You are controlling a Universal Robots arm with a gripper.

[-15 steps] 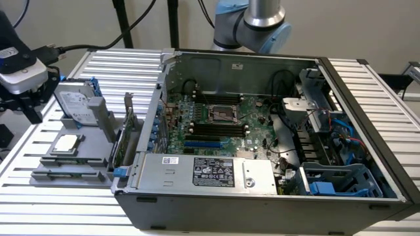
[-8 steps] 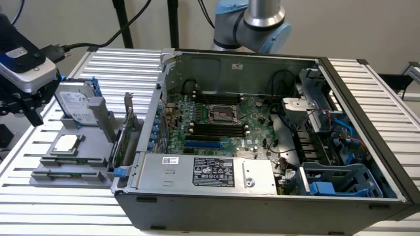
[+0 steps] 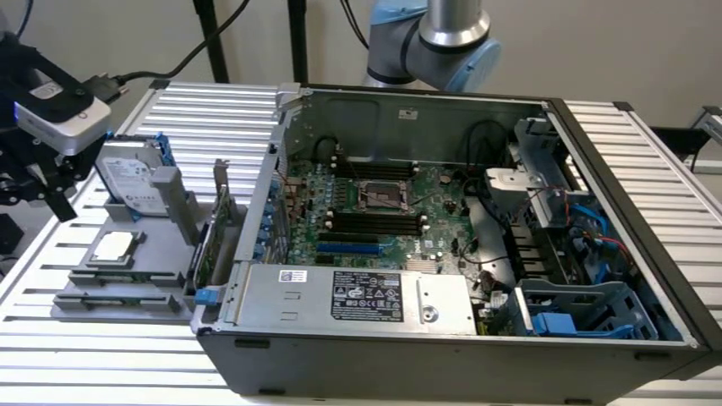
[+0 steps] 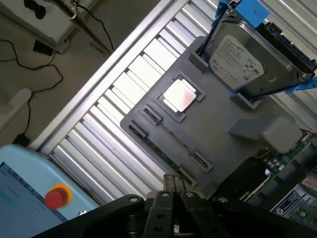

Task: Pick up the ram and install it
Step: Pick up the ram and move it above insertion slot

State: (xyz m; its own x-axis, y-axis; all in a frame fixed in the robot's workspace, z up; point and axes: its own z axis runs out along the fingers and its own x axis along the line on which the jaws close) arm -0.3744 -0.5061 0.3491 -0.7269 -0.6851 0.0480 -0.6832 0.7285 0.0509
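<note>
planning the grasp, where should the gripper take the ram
Probably mid-length, pinching its broad faces from straight above: the ram seems to stand on edge in the gray holder, clips at both ends, leaving its long top edge free.

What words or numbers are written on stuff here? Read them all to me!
Nothing here is clear enough to quote.
The black label on the power supply: print too small.
The white sticker beside it: too small.
The hard drive label: blurred.
</note>
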